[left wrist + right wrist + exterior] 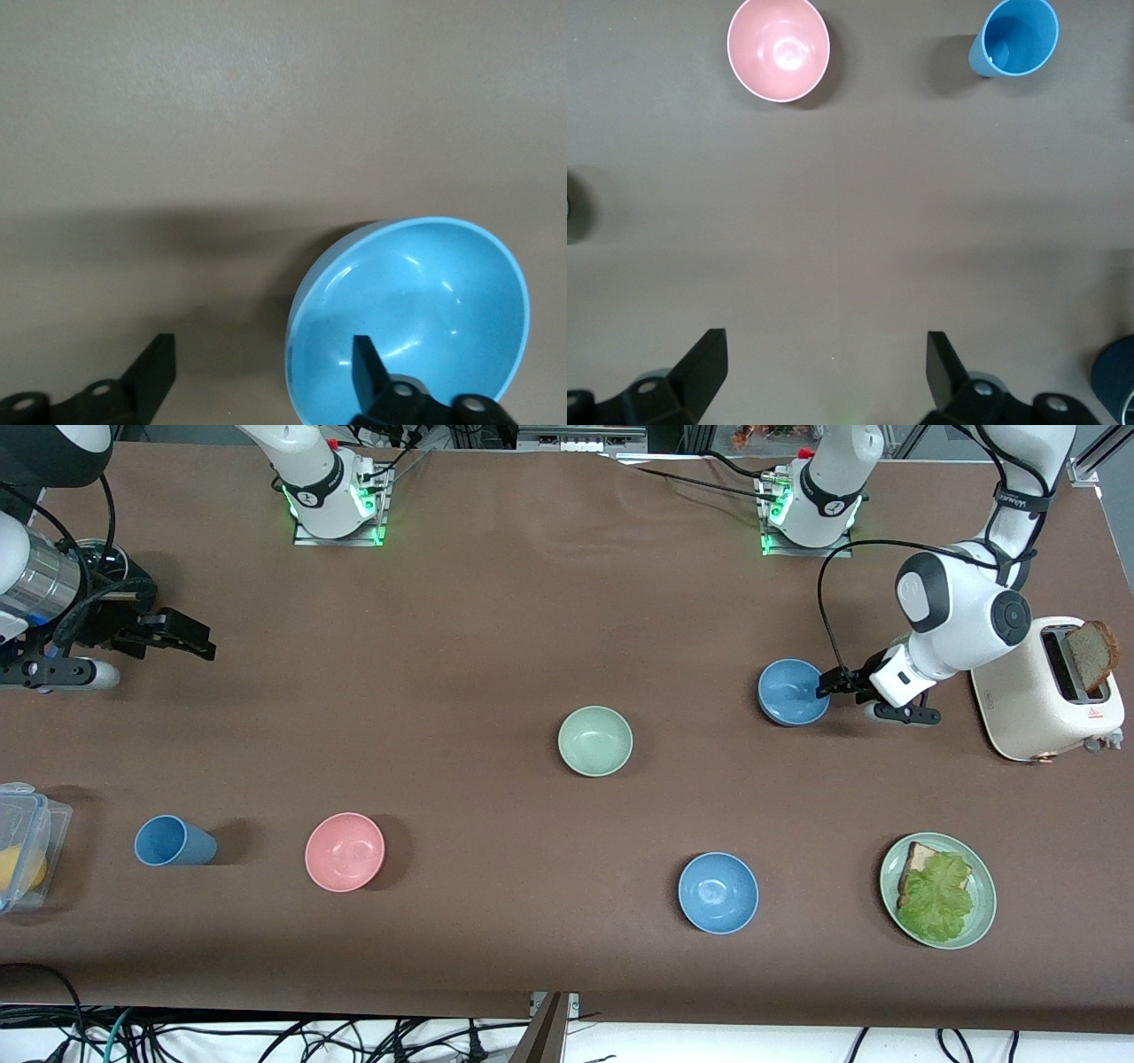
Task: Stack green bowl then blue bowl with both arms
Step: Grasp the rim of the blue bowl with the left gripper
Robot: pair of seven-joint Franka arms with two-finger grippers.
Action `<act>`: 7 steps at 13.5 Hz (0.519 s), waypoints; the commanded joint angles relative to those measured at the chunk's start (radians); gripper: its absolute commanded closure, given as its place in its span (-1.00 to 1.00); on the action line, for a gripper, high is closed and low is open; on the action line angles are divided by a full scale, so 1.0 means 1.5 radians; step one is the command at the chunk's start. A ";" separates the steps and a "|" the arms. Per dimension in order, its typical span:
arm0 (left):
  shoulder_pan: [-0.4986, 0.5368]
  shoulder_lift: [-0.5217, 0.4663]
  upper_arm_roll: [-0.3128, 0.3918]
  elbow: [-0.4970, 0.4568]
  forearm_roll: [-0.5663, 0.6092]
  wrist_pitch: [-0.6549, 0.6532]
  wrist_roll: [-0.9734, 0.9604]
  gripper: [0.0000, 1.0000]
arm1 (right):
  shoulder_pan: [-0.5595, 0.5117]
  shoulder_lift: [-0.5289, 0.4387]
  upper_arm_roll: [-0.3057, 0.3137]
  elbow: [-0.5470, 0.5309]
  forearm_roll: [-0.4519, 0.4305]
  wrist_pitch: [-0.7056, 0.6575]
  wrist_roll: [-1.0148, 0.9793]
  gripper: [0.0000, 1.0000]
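Observation:
The green bowl sits upright and empty at the table's middle. The blue bowl, muted steel blue, sits farther from the front camera, toward the left arm's end. My left gripper is open at this bowl's rim. In the left wrist view one finger is inside the blue bowl and the other finger stands outside over the table; my left gripper holds nothing. My right gripper is open and empty over bare table at the right arm's end, also seen in the right wrist view.
A brighter sky-blue bowl, a pink bowl and a blue cup stand nearer the front camera. A green plate with bread and lettuce and a cream toaster are at the left arm's end. A plastic box is at the right arm's end.

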 commanded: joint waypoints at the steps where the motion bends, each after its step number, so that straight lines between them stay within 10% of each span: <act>1: -0.001 0.006 -0.002 -0.019 -0.056 0.032 0.066 -0.37 | -0.014 -0.022 0.008 -0.006 -0.008 -0.005 -0.009 -0.98; 3: -0.003 0.011 -0.002 -0.019 -0.092 0.032 0.070 0.68 | -0.016 -0.021 0.008 0.003 -0.007 -0.009 -0.011 -0.98; 7: -0.003 0.014 -0.002 -0.019 -0.093 0.028 0.069 1.00 | -0.019 0.000 -0.005 0.036 -0.008 -0.038 -0.006 -0.98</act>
